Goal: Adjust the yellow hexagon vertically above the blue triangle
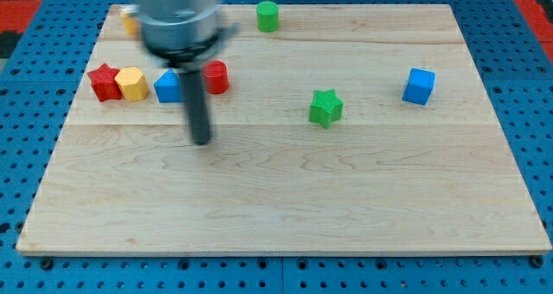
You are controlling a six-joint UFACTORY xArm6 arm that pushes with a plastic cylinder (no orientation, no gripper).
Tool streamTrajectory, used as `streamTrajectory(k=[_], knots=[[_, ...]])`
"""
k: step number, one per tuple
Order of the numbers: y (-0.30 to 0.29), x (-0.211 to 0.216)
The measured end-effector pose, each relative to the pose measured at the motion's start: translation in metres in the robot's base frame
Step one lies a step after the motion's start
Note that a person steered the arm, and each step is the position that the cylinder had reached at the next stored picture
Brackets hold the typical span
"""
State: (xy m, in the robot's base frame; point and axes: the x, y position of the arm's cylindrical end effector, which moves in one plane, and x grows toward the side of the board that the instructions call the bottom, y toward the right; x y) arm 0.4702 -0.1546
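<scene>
Status, unfinished as I judge it: yellow hexagon point(131, 84) sits left of, near, blue triangle point(168, 87), not above; my tip point(201, 141), a jawless end effector holding nothing, just below the triangle.

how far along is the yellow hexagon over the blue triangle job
Nothing looks done: the yellow hexagon sits to the view's left of the blue triangle, not above it. My tip rests below and to the right of both, touching neither. The whole push remains.
</scene>
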Motion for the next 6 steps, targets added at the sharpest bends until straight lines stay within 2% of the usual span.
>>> streamTrajectory(k=[1, 2, 3, 4, 6], knots=[[-0.04, -0.05], [-0.068, -0.062], [-0.065, -0.082], [-0.026, -0.121], [-0.044, -0.159]])
